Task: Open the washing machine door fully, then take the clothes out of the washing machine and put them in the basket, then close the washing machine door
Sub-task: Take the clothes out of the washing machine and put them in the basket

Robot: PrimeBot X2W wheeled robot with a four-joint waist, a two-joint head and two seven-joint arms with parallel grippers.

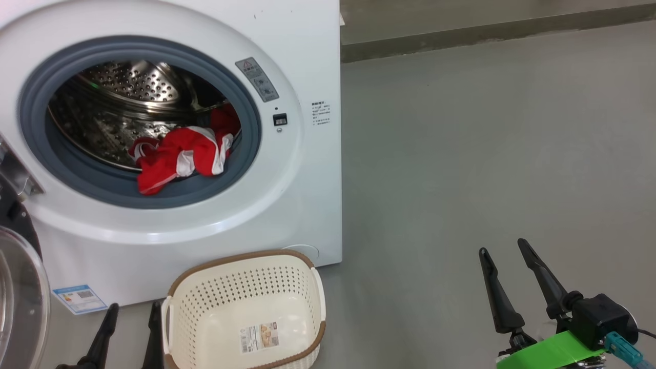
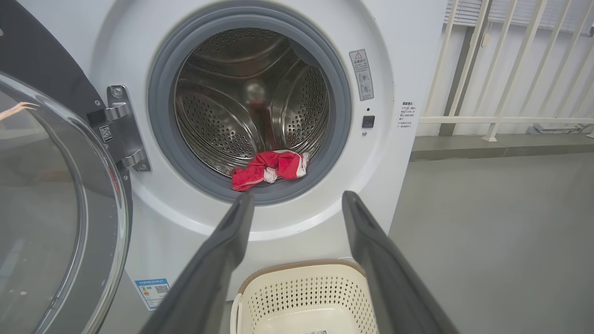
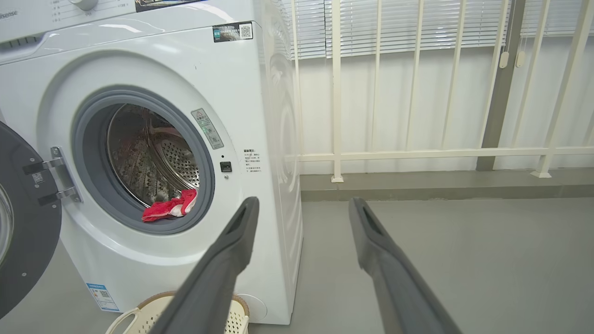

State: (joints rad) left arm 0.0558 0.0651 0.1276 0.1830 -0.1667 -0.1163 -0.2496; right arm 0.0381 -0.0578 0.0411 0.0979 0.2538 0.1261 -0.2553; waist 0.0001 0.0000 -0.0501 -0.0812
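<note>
Head view shows the clothes [image 1: 184,154] heaped at the front lip of the washing machine [image 1: 307,215], with the washing machine door [image 1: 20,297] standing open at left and the basket [image 1: 241,292] just below, holding no clothes. The left fingers [image 1: 102,335] and right fingers [image 1: 499,297] stand spread, gripping nothing. A shallow pinch would likely catch only one loose fold, letting the rest drag over the grey seal [image 1: 154,197] and fall on the floor [image 1: 461,154] beside the basket.
</note>
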